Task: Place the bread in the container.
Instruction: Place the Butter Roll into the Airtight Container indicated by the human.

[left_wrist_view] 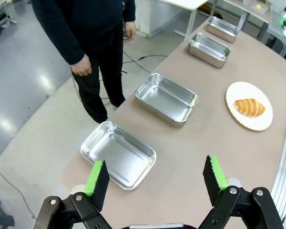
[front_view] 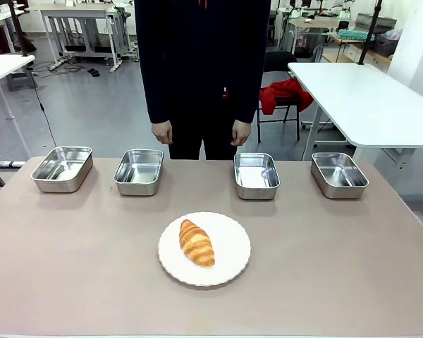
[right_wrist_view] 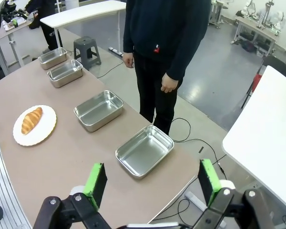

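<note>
The bread [front_view: 197, 243], a golden-brown croissant, lies on a round white plate [front_view: 229, 232] at the table's middle front. Along the far edge stand several alike steel pans, all empty: far left [front_view: 62, 169], left of centre [front_view: 139, 171], right of centre [front_view: 256, 175], far right [front_view: 338, 174]. Which of them is the container I cannot tell. My left gripper [left_wrist_view: 155, 162] hangs open high over the nearest pan [left_wrist_view: 118, 153], with the bread [left_wrist_view: 249, 107] far off to its right. My right gripper [right_wrist_view: 151, 165] is open too, above another end pan [right_wrist_view: 144, 150], the bread [right_wrist_view: 31, 120] far to its left.
A person in dark clothes stands at the far side behind the middle pans, hands [front_view: 162, 132] [front_view: 240, 132] hanging at the sides, off the table. A white table [front_view: 366, 98] and a chair with red cloth [front_view: 285, 93] stand beyond.
</note>
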`<state>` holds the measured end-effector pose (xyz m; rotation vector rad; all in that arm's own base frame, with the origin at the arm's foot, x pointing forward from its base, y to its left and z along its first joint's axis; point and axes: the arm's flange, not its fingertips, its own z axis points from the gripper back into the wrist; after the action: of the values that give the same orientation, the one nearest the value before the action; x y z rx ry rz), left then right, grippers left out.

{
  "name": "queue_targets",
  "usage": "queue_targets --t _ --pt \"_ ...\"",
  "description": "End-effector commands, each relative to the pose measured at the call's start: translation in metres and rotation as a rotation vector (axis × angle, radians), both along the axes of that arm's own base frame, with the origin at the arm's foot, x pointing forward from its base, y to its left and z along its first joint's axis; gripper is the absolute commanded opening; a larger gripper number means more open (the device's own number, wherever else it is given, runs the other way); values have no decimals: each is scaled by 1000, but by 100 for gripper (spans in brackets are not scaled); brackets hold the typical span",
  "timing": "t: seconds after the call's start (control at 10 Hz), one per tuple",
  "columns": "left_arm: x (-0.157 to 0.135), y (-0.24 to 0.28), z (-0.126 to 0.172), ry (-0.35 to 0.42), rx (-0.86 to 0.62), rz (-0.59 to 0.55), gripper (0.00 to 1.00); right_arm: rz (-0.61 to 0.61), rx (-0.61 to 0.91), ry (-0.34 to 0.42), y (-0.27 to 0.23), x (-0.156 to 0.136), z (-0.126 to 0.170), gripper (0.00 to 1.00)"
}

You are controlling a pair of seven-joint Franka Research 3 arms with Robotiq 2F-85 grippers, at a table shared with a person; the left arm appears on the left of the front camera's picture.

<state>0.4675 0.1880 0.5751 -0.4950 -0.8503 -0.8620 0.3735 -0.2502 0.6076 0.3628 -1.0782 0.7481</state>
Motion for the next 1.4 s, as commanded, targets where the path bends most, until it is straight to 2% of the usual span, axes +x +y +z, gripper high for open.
queue_targets --t 0.0,0.3,0.4,0.5,1.3 --pt "-3 0 -2 -9 -10 -6 100 29 2 -42 4 5 3 100" --pt "-3 0 -3 -3 -23 -2 100 24 3 -43 6 7 5 100" --pt "-4 -1 -2 34 -37 48 100 26 -4 -36 6 7 5 100" --pt "-1 2 -1 2 -2 4 100 14 1 -7 8 4 2 100" --pt "-1 2 -1 2 -2 4 100 14 1 -7 8 4 2 100"
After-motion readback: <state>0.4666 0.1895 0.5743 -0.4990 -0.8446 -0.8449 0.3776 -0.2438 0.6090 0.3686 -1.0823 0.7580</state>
